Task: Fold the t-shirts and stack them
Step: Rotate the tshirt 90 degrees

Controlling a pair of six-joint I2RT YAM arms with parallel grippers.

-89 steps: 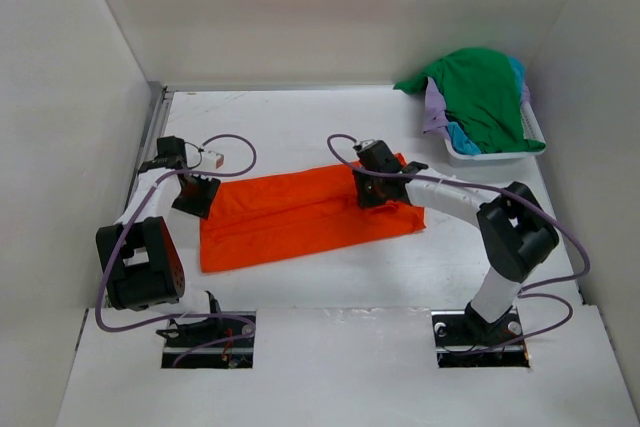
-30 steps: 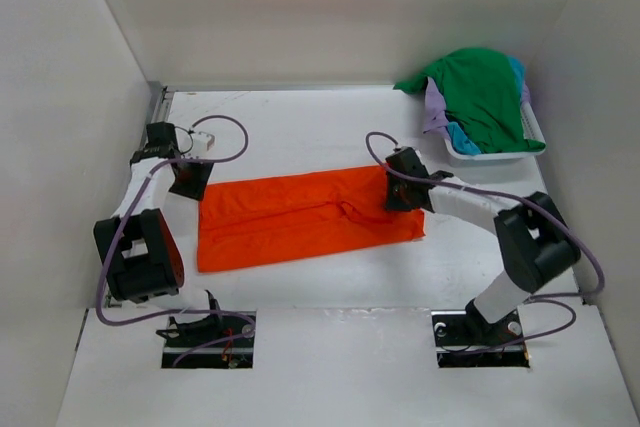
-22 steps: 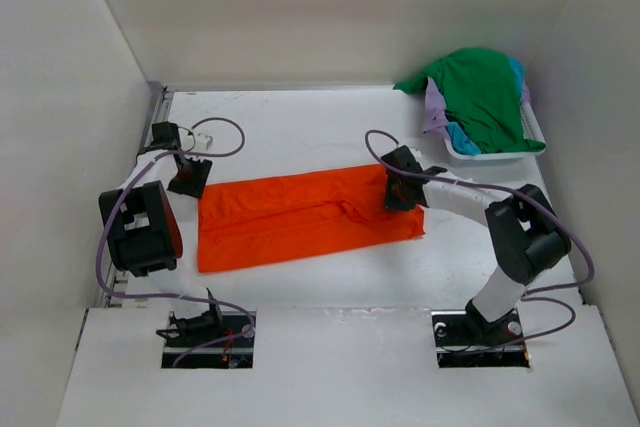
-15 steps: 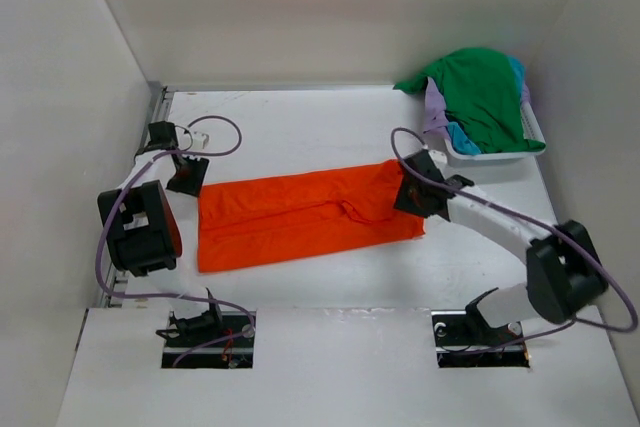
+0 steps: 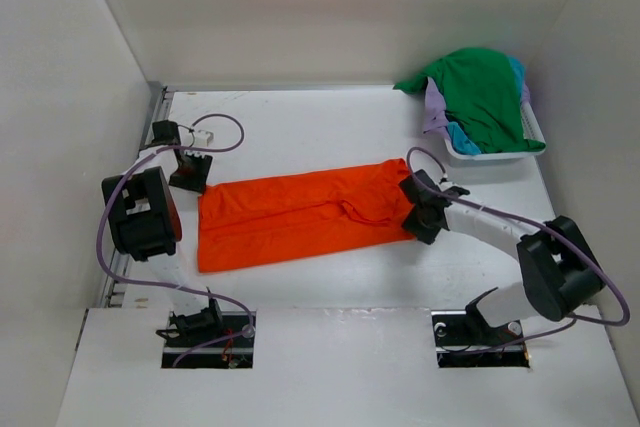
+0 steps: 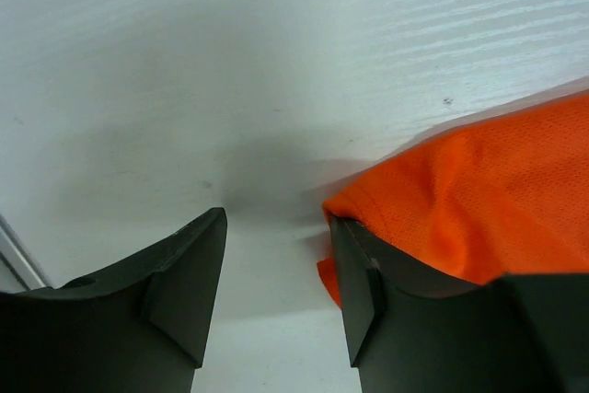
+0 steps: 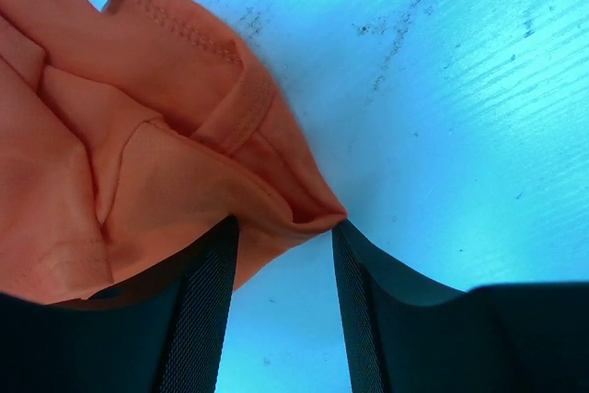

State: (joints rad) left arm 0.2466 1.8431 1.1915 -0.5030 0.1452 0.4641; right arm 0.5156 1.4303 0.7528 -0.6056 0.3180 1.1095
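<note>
folding is the step in hand, as we read it: the bright orange soft cloth t-shirt [image 5: 305,215] lies on the white table [image 5: 300,127] as a long narrow band, its sides already turned in, and the crosswise fold is not yet made.

its long axis runs left to right across the table, a little slanted, with the left end nearer the arm bases and the right end farther back. in the right wrist view we see stitched hems and a ribbed band at the right end. we cannot say for sure whether that is collar or sleeve.

the left gripper [image 5: 190,182] sits at the far left corner, jaws parted, holding nothing. bare table shows between them and the cloth edge lies against the right-hand finger [image 6: 359,292].

the right gripper [image 5: 418,217] is at the near right corner, jaws also apart, with the cloth's pointed tip lying loose between them, not clamped.

next, we judge, each must close on both layers of its corner, then carry one end over the other.

the dark green t-shirt [image 5: 485,92], lavender purple t-shirt [image 5: 433,107] and teal t-shirt [image 5: 458,137] wait heaped in the white plastic lattice basket [image 5: 500,154].
</note>
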